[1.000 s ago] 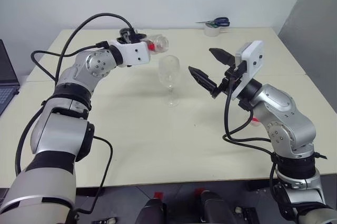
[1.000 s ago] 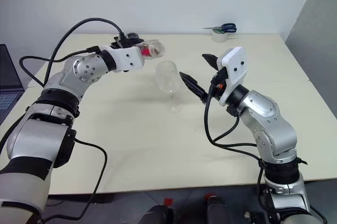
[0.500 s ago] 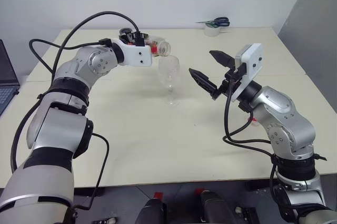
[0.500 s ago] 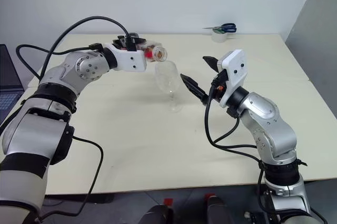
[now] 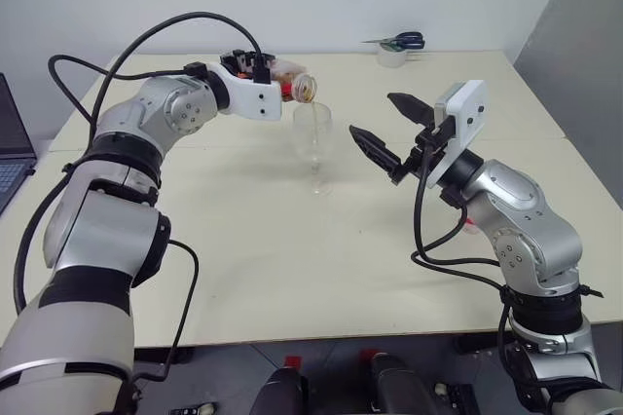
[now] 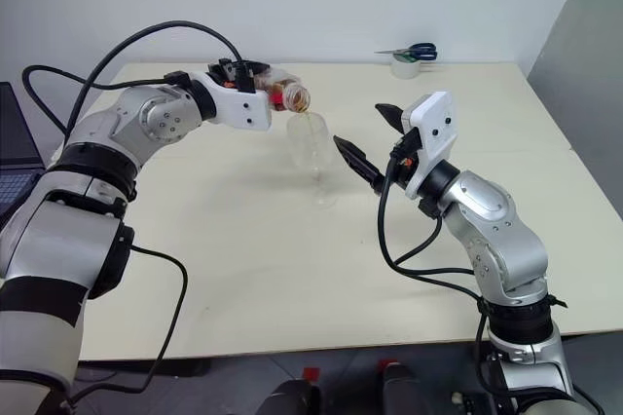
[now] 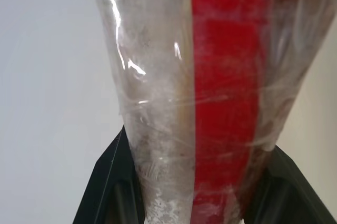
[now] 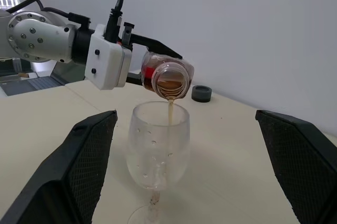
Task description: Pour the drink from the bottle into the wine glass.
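No readable text, brand or number anywhere; bottle [image 7: 210, 92] label strip plain red.

Shiny see-through plastic bottle [image 8: 167, 79], smooth clear wine glass [image 8: 158, 145], matt cream table [image 5: 292, 259], matt black fingers [image 8: 87, 158]

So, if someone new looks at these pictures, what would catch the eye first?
Probably the tilted bottle in the left tool, with a thin stream of the drink falling into the wine glass standing mid-table. Next, the right tool, open and empty, waits beside the glass. Scissors lie on a tape roll at the far edge.
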